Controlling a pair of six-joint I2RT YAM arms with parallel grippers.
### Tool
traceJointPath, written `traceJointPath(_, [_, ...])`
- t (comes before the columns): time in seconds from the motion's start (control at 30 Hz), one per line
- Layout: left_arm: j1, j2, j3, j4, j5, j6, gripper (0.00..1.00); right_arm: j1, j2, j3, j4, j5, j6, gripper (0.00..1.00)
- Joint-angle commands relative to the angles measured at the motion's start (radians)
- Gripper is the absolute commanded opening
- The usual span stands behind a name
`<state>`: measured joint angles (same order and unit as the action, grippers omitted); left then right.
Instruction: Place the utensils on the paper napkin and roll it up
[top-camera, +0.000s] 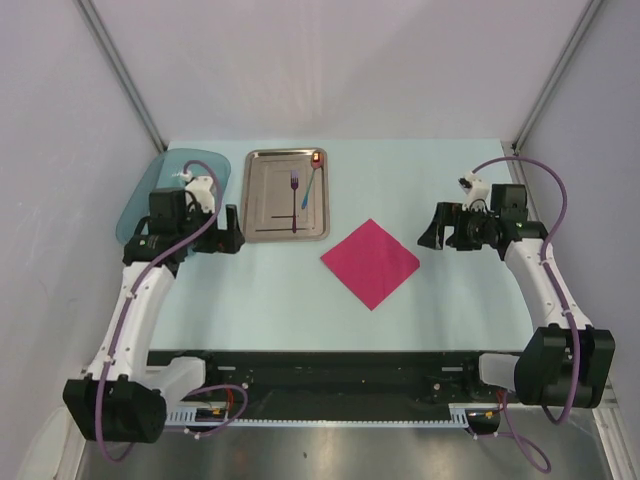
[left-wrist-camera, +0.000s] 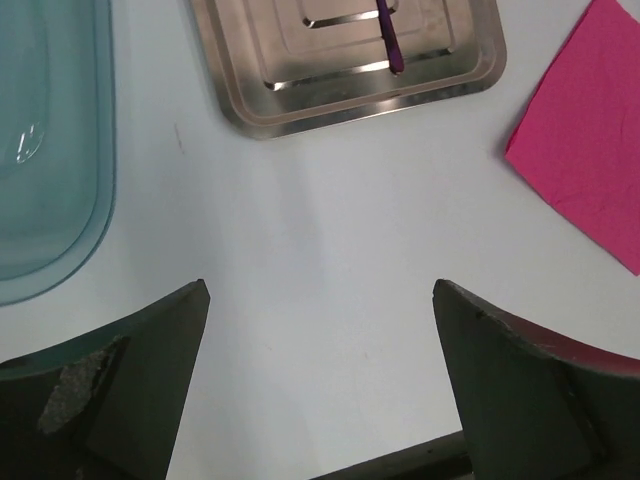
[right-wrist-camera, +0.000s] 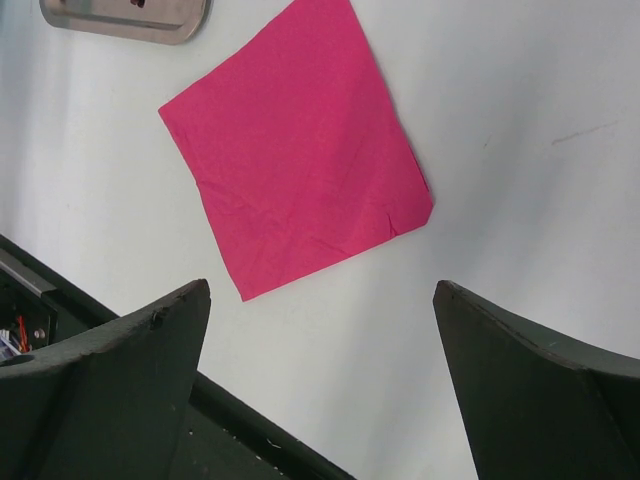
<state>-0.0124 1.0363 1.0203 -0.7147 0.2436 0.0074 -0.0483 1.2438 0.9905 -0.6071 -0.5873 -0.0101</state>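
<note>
Top external view gives you the layout: the purple fork (top-camera: 294, 198) and the red-and-teal spoon (top-camera: 313, 181) both lie inside the steel tray (top-camera: 266, 205) at the far side of the table (top-camera: 460, 300), and neither is on the pink paper napkin (top-camera: 370, 263) yet. The napkin lies flat and turned like a diamond, just beside the tray's near right corner. Your left fingers (left-wrist-camera: 140, 370) are spread wide and hold nothing, hovering over bare table just short of the tray; your right fingers (right-wrist-camera: 530, 380) are equally wide apart and empty, near the napkin's right corner. The likeliest trouble is the pick itself. Both utensils are slim and lie flat on steel, so fingertips may skid off them or shove the tray rather than close on a handle. The spoon's handle slants in toward the fork's, so a grasp low on the fork could catch both or knock the spoon aside. The tray's raised rim also blocks a low sideways approach, so come from above. The napkin is thin; a dragged utensil could slide or wrinkle it. For room, you have open table between both arms and to the right of the napkin, but the teal dish (top-camera: 190, 160) crowds your left arm.
</note>
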Motion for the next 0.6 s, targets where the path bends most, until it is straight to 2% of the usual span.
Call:
traceJointPath(0.0, [-0.081, 0.077, 0.099, 0.067, -0.058, 0.034, 1.0, -0.013, -0.034, -0.009, 0.038, -0.026, 0.006, 1.0])
traceJointPath(0.2, [-0.225, 0.336, 0.325, 0.098, -0.162, 0.039, 1.0, -0.019, -0.021, -0.006, 0.035, -0.029, 0.006, 1.0])
traceJointPath(0.33, [-0.293, 0.527, 0.528, 0.07, -0.269, -0.045, 1.0, -0.024, -0.018, -0.009, 0.032, -0.028, 0.006, 1.0])
traceJointPath(0.43, [-0.327, 0.646, 0.619, 0.081, -0.265, -0.089, 0.97, -0.025, -0.011, -0.012, 0.035, -0.026, 0.006, 1.0])
traceJointPath(0.57, [-0.353, 0.803, 0.716, 0.116, -0.219, -0.054, 0.91, -0.025, 0.005, -0.012, 0.033, -0.022, 0.006, 1.0])
